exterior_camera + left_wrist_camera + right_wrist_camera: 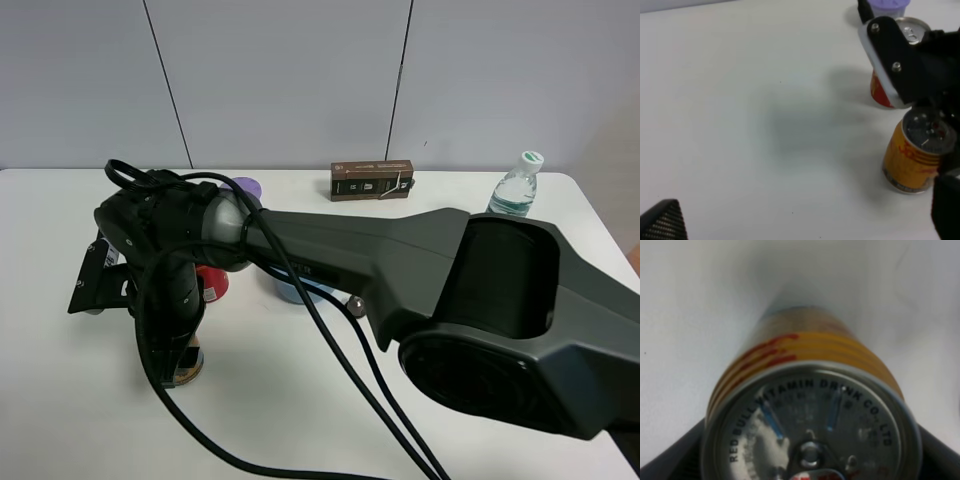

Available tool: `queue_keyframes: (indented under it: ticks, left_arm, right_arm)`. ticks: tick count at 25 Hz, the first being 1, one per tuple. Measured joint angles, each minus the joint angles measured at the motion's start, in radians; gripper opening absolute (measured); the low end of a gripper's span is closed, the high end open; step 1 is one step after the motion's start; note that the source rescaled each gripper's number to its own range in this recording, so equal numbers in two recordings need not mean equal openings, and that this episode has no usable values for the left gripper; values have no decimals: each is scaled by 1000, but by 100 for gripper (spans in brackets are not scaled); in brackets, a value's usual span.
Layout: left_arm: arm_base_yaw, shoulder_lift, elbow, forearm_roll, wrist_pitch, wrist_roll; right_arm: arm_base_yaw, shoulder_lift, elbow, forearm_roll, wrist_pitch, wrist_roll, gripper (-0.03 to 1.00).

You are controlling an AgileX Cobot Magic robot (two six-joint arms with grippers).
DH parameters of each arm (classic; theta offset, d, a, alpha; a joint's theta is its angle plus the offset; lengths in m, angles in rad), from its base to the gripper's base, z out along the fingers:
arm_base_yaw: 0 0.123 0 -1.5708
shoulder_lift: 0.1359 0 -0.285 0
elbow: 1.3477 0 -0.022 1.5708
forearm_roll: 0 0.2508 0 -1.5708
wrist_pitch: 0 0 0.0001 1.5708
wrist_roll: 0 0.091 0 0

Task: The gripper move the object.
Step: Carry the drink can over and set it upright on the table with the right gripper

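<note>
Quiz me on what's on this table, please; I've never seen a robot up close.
1. True or false: the gold can lies on its side.
2. The red can is: A) stacked on the gold can; B) standing on the table, apart from it; C) tipped over.
3. Which arm's gripper has its jaws on either side of the gold can?

Key:
1. False; it stands upright.
2. B.
3. The right arm's, reaching across to the left side of the table.
</note>
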Motion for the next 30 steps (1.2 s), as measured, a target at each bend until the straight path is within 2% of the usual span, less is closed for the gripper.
queue_keyframes:
  ticks: [30]
  left_arm:
    - [0, 0, 0, 0, 0, 0]
  right_arm:
    - [0, 13, -3, -15, -7, -4, 0]
